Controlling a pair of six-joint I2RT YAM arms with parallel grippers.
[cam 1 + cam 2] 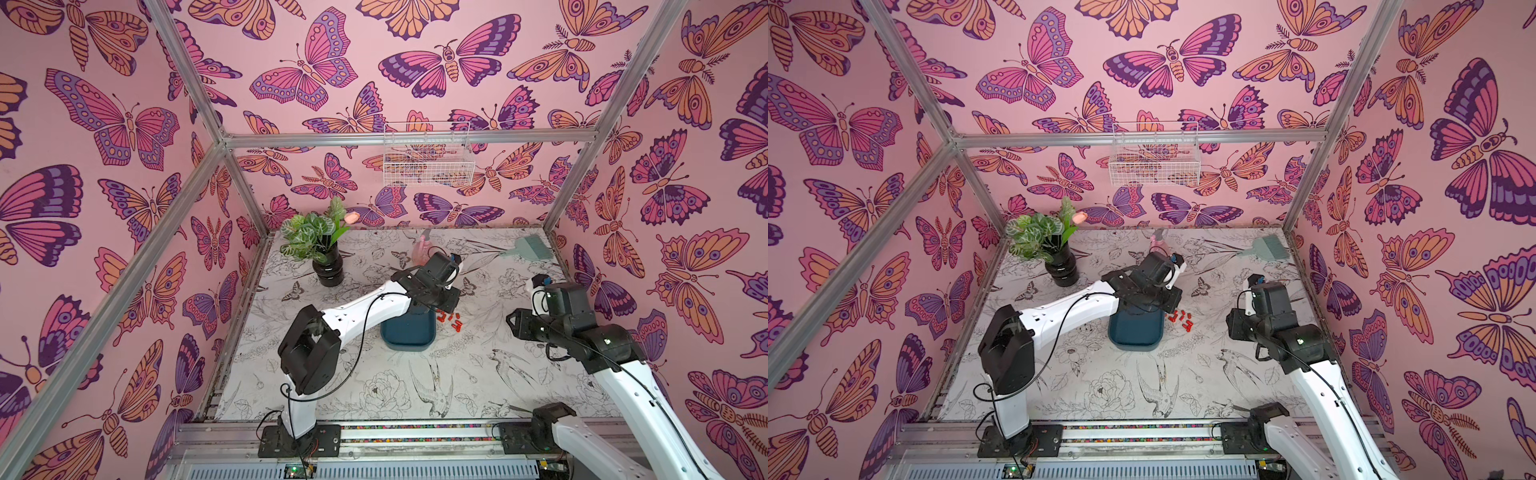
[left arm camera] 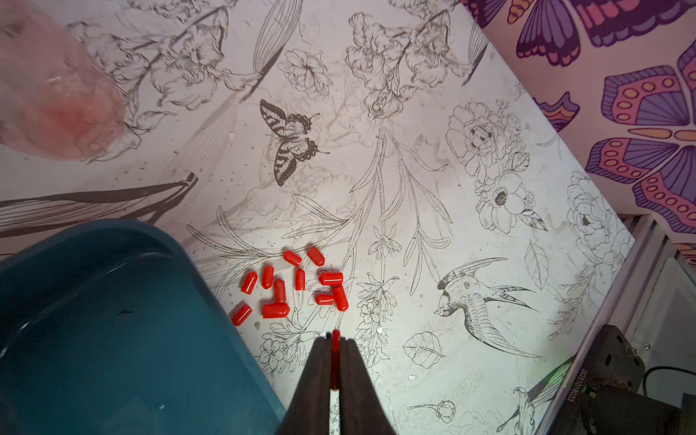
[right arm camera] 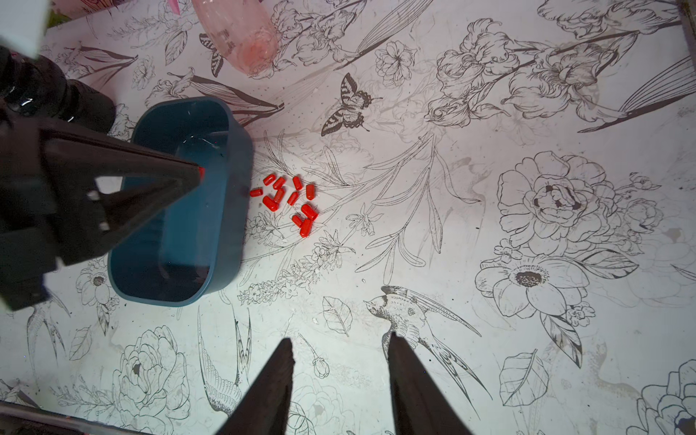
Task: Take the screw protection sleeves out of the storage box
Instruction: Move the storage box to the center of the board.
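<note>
- Left claw [image 2: 335, 341] pinches one tiny red-orange plastic sleeve [image 2: 335, 356].
- Right claw [image 3: 341, 339]: parted, empty.
- Loose sleeves [image 1: 450, 318] lie at three o'clock of the shallow teal rectangular plastic box [image 1: 409, 334].

Soft, even light filled both top views, where a wide lens stretched the walls [image 1: 62, 166] toward the edges, while the wrist views showed a bright patch on the counter [image 2: 414, 233], darker corners, thin glints on the storage box [image 2: 113, 320] and a blurred pink bottle [image 2: 56, 94].
</note>
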